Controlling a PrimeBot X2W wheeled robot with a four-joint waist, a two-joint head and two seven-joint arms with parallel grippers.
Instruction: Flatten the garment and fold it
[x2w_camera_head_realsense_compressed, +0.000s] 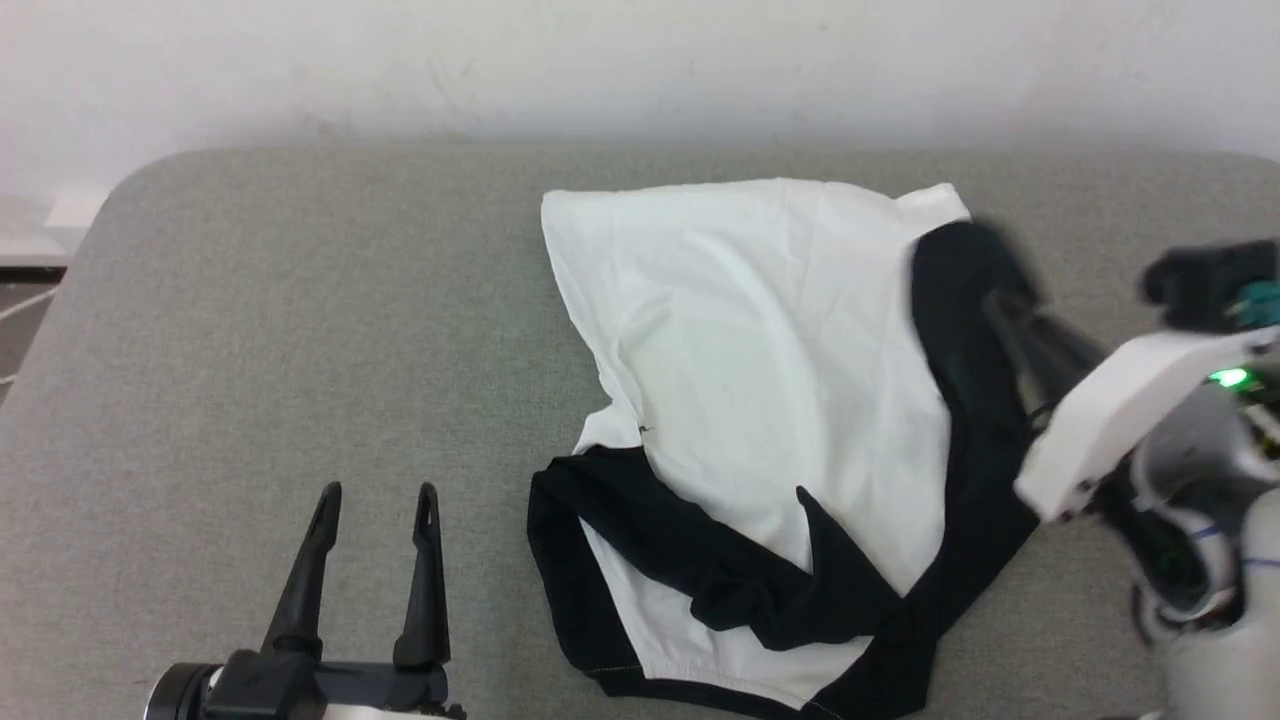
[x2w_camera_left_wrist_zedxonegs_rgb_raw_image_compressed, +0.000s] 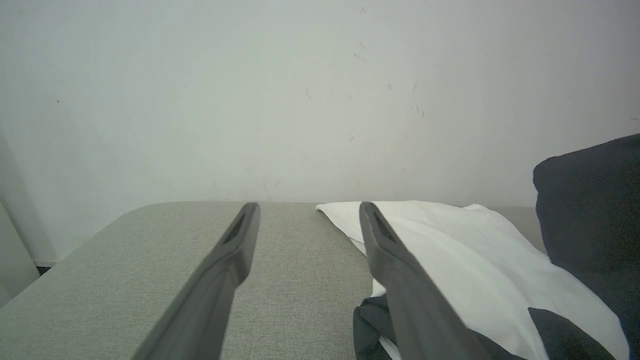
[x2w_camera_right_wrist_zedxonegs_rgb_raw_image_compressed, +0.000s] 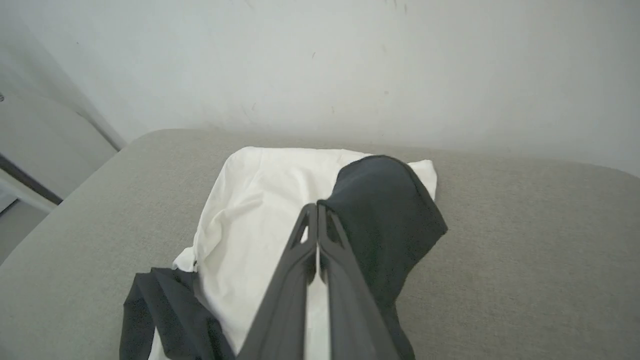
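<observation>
Garment (x2w_camera_head_realsense_compressed: 750, 350): lies crumpled on the grey padded surface (x2w_camera_head_realsense_compressed: 300, 300), right of centre in the head view and nearer the far edge than the near one. White body is mostly spread out, with creases and 1 far corner pointing left. Not flat, not folded. No print is visible on the upturned side.

Near black sleeve (x2w_camera_head_realsense_compressed: 700, 560): bunched and twisted across the near end of the white body, resting on the surface.

Raised black sleeve (x2w_camera_right_wrist_zedxonegs_rgb_raw_image_compressed: 385, 210): stands up off the surface at the garment's right side, draping down from its top edge. In the left wrist view it shows as a dark mass (x2w_camera_left_wrist_zedxonegs_rgb_raw_image_compressed: 590, 225) higher than the white body (x2w_camera_left_wrist_zedxonegs_rgb_raw_image_compressed: 450, 250).

Right tool (x2w_camera_right_wrist_zedxonegs_rgb_raw_image_compressed: 316, 206): the 2 fingers are pressed together with no gap, tips at the top edge of the raised black sleeve, pinching that fabric. In the head view the right tool (x2w_camera_head_realsense_compressed: 1000, 310) is blurred, reaching in from the right, with its pale forearm behind it.

Left tool (x2w_camera_head_realsense_compressed: 378, 490): fingers spread wide, nothing between them, fingers pointing toward the far edge. It sits over bare surface to the left of the garment, apart from it. In its own wrist view (x2w_camera_left_wrist_zedxonegs_rgb_raw_image_compressed: 308, 206) the right-hand finger overlaps the garment's white edge in the picture; contact cannot be told.

Beyond the surface: pale wall (x2w_camera_head_realsense_compressed: 640, 60), lightly scuffed.
</observation>
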